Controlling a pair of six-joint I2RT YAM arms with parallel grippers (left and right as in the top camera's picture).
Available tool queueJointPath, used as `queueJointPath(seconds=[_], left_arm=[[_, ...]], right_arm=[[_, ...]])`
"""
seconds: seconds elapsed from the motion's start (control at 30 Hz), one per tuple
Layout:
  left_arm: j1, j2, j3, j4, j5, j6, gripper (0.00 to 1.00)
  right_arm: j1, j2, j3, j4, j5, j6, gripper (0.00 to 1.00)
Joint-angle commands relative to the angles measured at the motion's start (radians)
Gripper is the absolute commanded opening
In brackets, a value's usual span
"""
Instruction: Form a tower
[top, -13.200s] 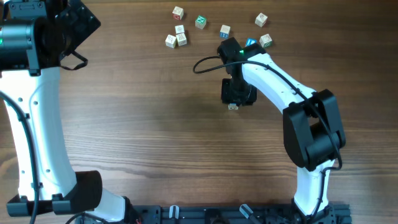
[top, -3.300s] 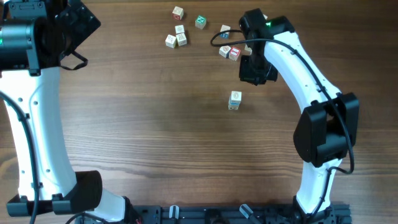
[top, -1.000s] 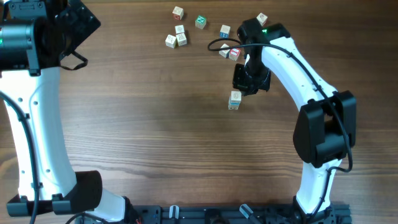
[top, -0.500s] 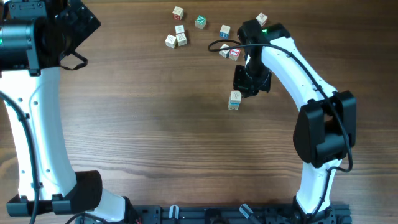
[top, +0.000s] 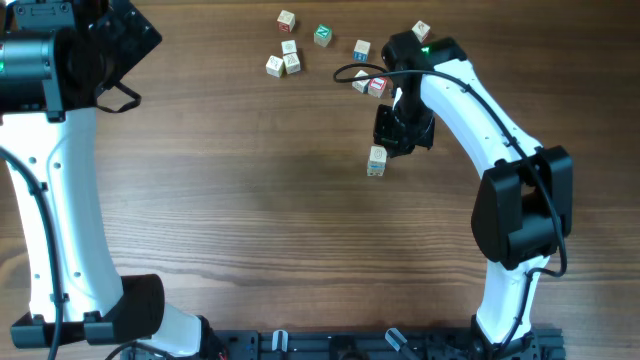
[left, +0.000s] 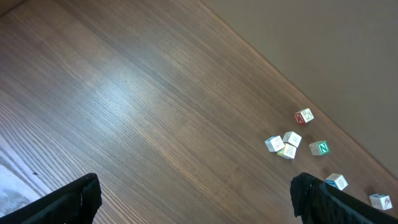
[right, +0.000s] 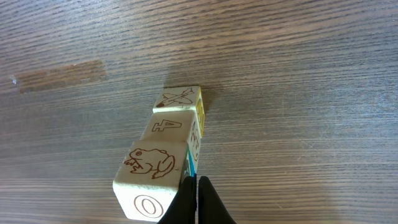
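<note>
The worktop (top: 250, 200) fills the overhead view, where the tower (top: 377, 160) reads as one cube at mid-table, just beside the right arm (top: 455, 100). Only the right wrist view shows three stacked cubes, with the right claw (right: 195, 200) pinched together, empty, just beside the top cube. The left wrist view shows the left claw (left: 196, 202) spread wide, holding nothing, with loose cubes (left: 287, 144) well apart from it.

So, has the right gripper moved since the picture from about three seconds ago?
Yes. In the overhead view the right gripper has moved away from the red cube, down and left, and is now right beside the tower.
</note>
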Motion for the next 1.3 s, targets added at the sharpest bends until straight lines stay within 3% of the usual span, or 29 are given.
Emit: queueJointPath(seconds=[0.0,0.47,0.6,0.87,1.27], left_arm=[[0.005,-0.018,0.010,0.002,-0.016,-0.014,1.00],[0.005,-0.018,0.010,0.002,-0.016,-0.014,1.00],[0.005,-0.018,0.010,0.002,-0.016,-0.014,1.00],[0.005,-0.018,0.010,0.002,-0.016,-0.014,1.00],[0.005,-0.018,0.010,0.002,-0.016,-0.014,1.00]], right_arm=[[0.003,-0.018,-0.008,0.000,-0.003,-0.011,0.04],[0.003,-0.018,-0.007,0.035,0.102,-0.007,0.04],[-0.006,-0.019,-0.007,0.127,0.159,-0.010,0.04],[0.008,-0.019,0.019,0.238,-0.047,-0.148,0.04],[0.093,-0.019,0.019,0.195,-0.031,-0.192,0.04]])
